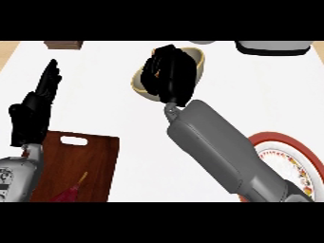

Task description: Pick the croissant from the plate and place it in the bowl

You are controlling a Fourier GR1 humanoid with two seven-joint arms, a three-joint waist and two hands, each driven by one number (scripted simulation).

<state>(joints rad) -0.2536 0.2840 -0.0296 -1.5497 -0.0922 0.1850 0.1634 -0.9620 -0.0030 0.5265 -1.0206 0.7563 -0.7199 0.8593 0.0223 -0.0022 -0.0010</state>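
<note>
Holds right hand low over cream bowl, probably for a release inside the rim. Cannot tell whether clamped or slack (view blocked by its own back). No croissant in sight on the bare part of the red-rimmed plate, so likely under that hand. Rests left hand open, fingers up, near wooden board, out of the way

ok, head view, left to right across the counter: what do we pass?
left robot hand, resting fingers up → wooden cutting board → bowl, with the right robot hand over it → red-rimmed plate
</note>
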